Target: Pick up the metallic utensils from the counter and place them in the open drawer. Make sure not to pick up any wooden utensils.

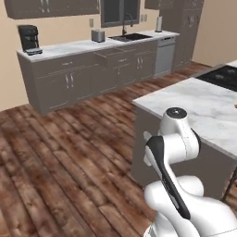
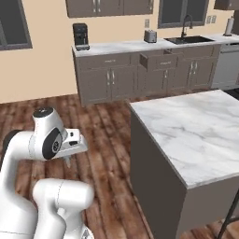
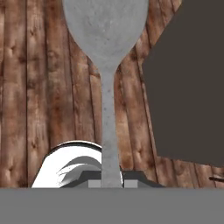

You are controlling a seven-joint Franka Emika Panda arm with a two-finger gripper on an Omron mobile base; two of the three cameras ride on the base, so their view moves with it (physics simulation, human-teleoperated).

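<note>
The claw (image 3: 111,183) is pinched on the handle end of the spoon (image 3: 107,52). The spoon is silver-grey with a matt, speckled surface: a slim straight handle widening into a broad rounded bowl. It runs straight out ahead of the claw, over the wooden floor (image 3: 39,87), with the dark island base (image 3: 188,87) beside it.

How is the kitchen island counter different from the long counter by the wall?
The island counter stands alone in the middle of the floor on a plain base; the wall counter runs along the wall above doors and an open drawer. The wall counter carries a coffee machine, toaster and sink; the island has a black stovetop. Both tops are white marble.
</note>
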